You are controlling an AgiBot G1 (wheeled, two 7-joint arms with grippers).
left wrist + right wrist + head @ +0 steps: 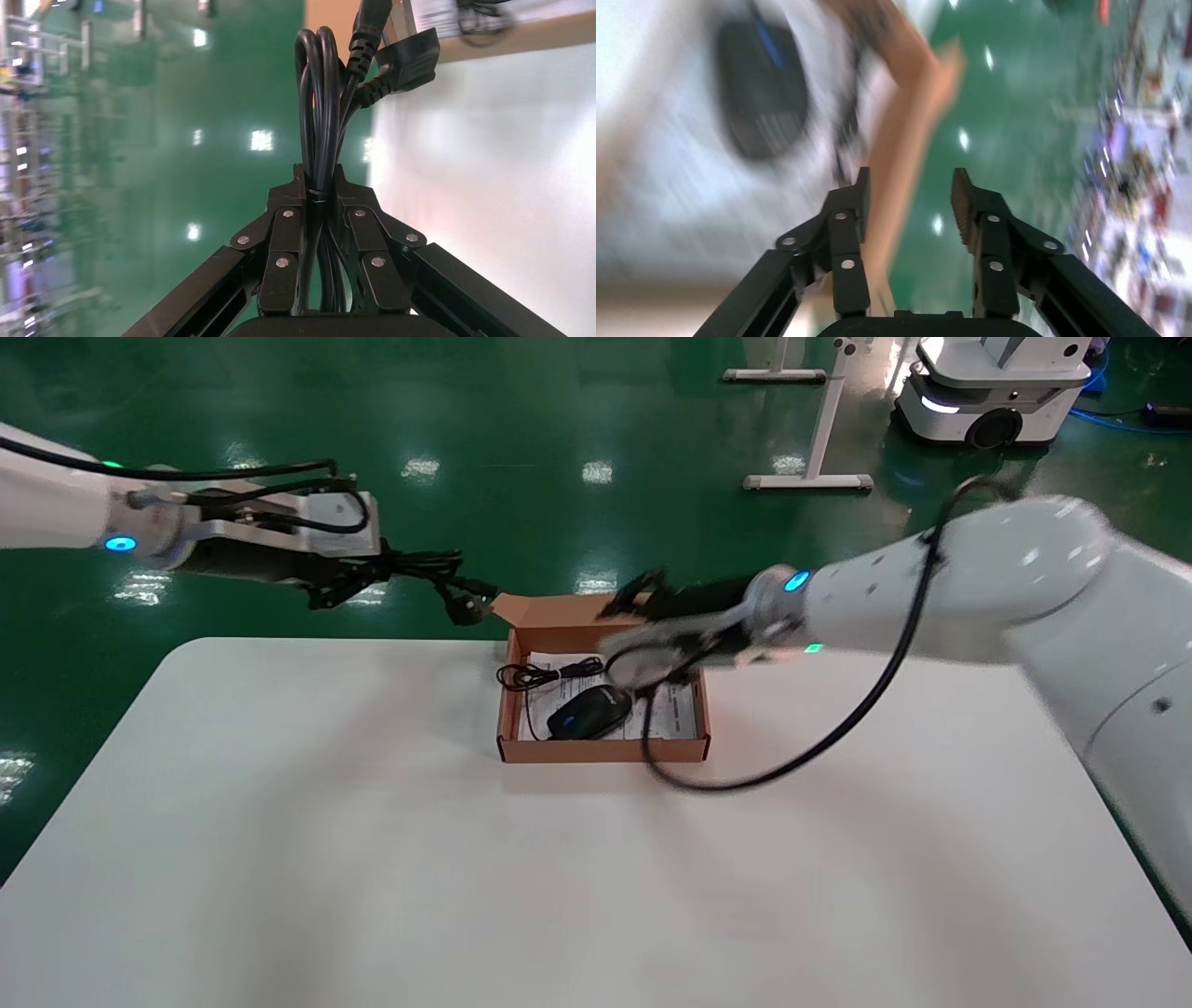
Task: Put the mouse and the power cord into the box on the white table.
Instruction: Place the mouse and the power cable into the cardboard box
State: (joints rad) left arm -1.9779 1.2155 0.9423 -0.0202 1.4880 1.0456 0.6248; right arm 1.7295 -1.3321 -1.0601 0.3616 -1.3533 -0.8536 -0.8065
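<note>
The large white rectangular table (372,859) lies below me with the shallow brown cardboard box (603,747) set toward its far edge, flap lid standing up at the back and a white printed sheet lining the bottom. The small black oval mouse (589,713) with its blue scroll wheel already rests inside the box on that sheet, its thin wire looped toward the box's back left corner, so I judge the first half of the job done and the cord delivery as the step in hand. My right gripper (643,603) hangs over the back of the box with its fingers spread apart and nothing between them; in the right wrist view the box wall runs past the gap untouched. My left gripper (349,581) is out beyond the table's far edge, to the left of the box, pressed together around the thick black bundled power cord (424,570). The left wrist view shows the folded loops pinched between my pads (288,232), with the chunky black plug (407,60) dangling free at the far end near the box flap. Next I would need to carry the bundle across and over the box opening, low enough that the plug clears the flap and lands beside the mouse rather than on it, then release.
</note>
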